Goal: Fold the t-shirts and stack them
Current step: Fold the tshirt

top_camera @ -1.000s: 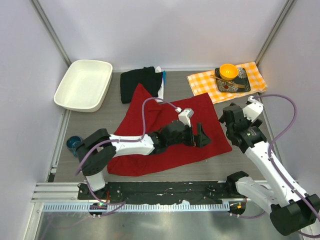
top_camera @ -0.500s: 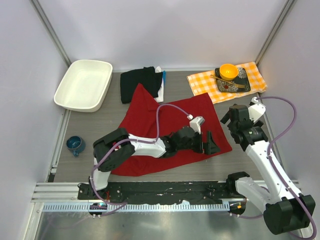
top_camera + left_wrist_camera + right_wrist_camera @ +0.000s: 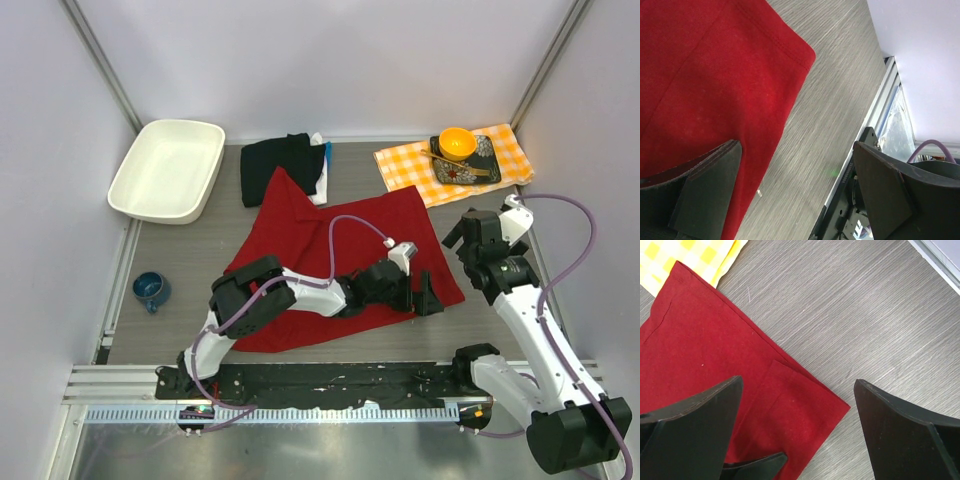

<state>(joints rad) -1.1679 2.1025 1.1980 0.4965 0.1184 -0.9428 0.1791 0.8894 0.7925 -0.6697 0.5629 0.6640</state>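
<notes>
1. Plainly, the red t-shirt (image 3: 330, 235) is the piece in hand. It lies spread nearly flat across the middle of the table (image 3: 200, 240), its far tip reaching the folded shirts and its far right corner just beside the checked cloth (image 3: 400, 165).
2. By my judgement it will handle light, limp and non-slippery. It will sag and crease unless it is lifted at two points, so the hemmed corners and edges on the right side are the sensible places to pinch.
3. Behind it lie a folded black t-shirt (image 3: 272, 165) and a white t-shirt (image 3: 319, 188) peeking out beside it. These look thicker and firmer as bundles.
4. Count of shirts: three, one each of red, black and white.
5. Left gripper (image 3: 796, 146): jaws spread wide and holding nothing, low over the shirt's near right corner. One finger is above the cloth, the other above bare table.
6. Right gripper (image 3: 797, 381): jaws also spread wide and empty, hovering above the shirt's right-hand corner.
7. Further out there is one white tub (image 3: 165, 170) at the far left and one blue mug (image 3: 150, 290) at the left edge.
8. On the checked cloth sit one orange bowl (image 3: 457, 142) and one dark plate (image 3: 470, 168).
</notes>
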